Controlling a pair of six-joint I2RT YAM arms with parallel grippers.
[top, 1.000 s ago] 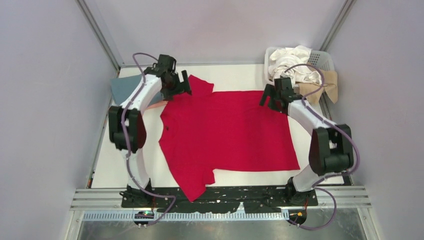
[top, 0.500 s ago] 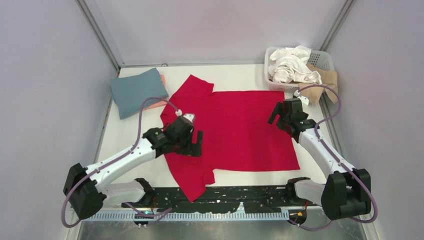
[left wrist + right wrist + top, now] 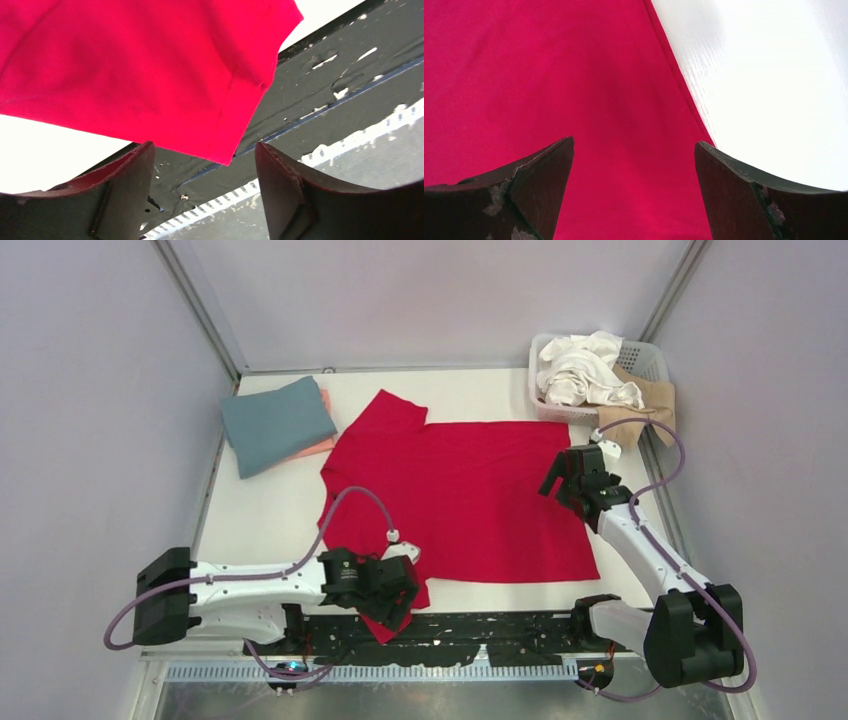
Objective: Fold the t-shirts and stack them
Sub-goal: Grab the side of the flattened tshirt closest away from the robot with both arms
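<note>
A bright red t-shirt [image 3: 460,495] lies spread flat on the white table, collar to the left. My left gripper [image 3: 400,592] is open and empty, low over the shirt's near sleeve [image 3: 220,100], whose end hangs over the table's black front edge. My right gripper [image 3: 562,482] is open and empty just above the shirt's right hem [image 3: 674,80]. A folded teal-blue t-shirt [image 3: 275,423] sits on a folded salmon pink t-shirt [image 3: 322,447] at the back left. White t-shirts [image 3: 580,368] and a tan t-shirt [image 3: 650,410] are heaped in the basket.
A white slotted basket [image 3: 647,357] stands at the back right corner. A black base rail [image 3: 480,635] runs along the table's near edge. Grey walls close in the left and right sides.
My left arm swung from the shirt's far sleeve down to its near sleeve at the table's front edge. My right arm drew back from the shirt's far right corner to the right hem.
</note>
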